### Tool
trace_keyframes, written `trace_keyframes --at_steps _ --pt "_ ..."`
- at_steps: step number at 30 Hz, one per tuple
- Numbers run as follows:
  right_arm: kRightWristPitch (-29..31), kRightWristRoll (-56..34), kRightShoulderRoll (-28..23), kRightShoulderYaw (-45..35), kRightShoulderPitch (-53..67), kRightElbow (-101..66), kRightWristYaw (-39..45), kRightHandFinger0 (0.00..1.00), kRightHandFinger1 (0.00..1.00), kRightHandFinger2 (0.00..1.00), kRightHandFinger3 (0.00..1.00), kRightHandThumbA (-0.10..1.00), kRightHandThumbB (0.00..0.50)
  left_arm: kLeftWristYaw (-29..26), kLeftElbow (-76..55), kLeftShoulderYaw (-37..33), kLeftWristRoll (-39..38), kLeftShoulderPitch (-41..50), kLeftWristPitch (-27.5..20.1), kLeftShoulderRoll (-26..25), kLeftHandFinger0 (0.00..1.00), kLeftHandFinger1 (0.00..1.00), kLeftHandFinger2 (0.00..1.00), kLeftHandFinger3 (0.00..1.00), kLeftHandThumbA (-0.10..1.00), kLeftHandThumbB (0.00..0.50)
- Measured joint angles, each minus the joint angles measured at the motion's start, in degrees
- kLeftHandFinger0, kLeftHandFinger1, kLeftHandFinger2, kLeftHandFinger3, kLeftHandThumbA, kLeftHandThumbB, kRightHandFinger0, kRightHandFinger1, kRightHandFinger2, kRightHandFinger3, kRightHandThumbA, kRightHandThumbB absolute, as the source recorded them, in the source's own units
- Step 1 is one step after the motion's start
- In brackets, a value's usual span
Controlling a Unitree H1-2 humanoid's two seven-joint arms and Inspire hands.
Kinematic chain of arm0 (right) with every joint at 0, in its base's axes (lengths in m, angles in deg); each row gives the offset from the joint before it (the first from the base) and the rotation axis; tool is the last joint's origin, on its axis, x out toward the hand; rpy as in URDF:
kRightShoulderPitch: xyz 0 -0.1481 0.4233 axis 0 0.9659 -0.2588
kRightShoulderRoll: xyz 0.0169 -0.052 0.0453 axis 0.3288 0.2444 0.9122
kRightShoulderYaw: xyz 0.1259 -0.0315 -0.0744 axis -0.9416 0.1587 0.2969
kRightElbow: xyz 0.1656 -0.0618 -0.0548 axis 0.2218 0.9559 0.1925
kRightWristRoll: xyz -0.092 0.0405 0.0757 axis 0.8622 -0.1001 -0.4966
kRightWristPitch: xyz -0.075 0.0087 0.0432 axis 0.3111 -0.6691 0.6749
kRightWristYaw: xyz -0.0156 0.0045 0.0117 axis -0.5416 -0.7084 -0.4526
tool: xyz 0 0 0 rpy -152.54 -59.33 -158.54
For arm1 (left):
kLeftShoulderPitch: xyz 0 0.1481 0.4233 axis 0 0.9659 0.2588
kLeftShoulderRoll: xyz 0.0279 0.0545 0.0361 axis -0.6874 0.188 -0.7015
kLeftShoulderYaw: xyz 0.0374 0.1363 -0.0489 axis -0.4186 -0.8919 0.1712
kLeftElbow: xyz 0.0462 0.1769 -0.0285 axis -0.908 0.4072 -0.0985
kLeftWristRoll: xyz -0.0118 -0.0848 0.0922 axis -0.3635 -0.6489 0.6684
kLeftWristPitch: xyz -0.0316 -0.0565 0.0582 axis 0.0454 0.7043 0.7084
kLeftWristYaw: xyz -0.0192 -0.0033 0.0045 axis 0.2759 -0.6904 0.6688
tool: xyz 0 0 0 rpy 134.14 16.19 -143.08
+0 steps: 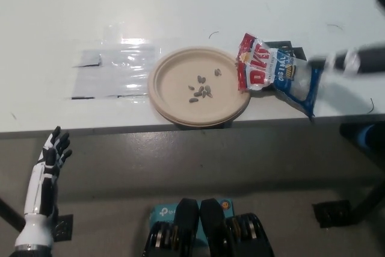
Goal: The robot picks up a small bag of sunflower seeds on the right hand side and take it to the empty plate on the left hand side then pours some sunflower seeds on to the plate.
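Head view shows the black right hand (352, 61) only as a blur at the right edge, just beside the bag's end; whether its fingers are spread or pressed together, I cannot tell. It holds nothing. The sunflower seed bag (274, 71) lies on the white counter (180, 4), its mouth resting on the plate's (168, 97) right rim. Some seeds (200, 90) lie on the plate, so the pouring seems done. The white left hand (53, 156) hangs low with fingers spread.

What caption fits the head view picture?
Seeds on the plate, bag lying on the table beside it.
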Motion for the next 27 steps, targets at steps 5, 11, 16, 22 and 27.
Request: trace_keyframes --at_steps 5,11,16,22,27 --pt "4.9 -0.1 9.0 -0.2 14.4 -4.8 -2.7 1.0 1.0 1.0 1.0 1.0 0.323 0.0 0.2 -1.3 0.0 -0.3 0.0 0.1 1.0 1.0 1.0 1.0 1.0 0.181" --pt "11.0 0.6 15.6 0.3 28.9 -3.7 -7.2 1.0 1.0 1.0 1.0 1.0 0.358 0.7 0.2 -2.8 -0.1 2.0 -0.1 0.3 1.0 1.0 1.0 1.0 1.0 0.171" --pt "15.8 2.4 18.6 0.9 34.3 2.6 -11.3 1.0 1.0 1.0 1.0 1.0 0.383 1.5 0.2 -3.6 -0.5 5.0 -0.2 0.4 1.0 1.0 1.0 1.0 1.0 0.169" --pt "20.0 4.6 20.0 2.4 35.6 14.1 -17.7 1.0 1.0 1.0 1.0 1.0 0.379 2.5 0.1 -4.9 -0.8 8.5 -0.3 0.7 1.0 1.0 1.0 1.0 1.0 0.138" --pt "22.7 6.2 19.6 5.1 36.1 22.5 -23.3 1.0 1.0 1.0 1.0 1.0 0.329 2.9 -0.5 -5.6 -1.0 10.7 -0.4 0.9 1.0 1.0 1.0 1.0 1.0 0.101"
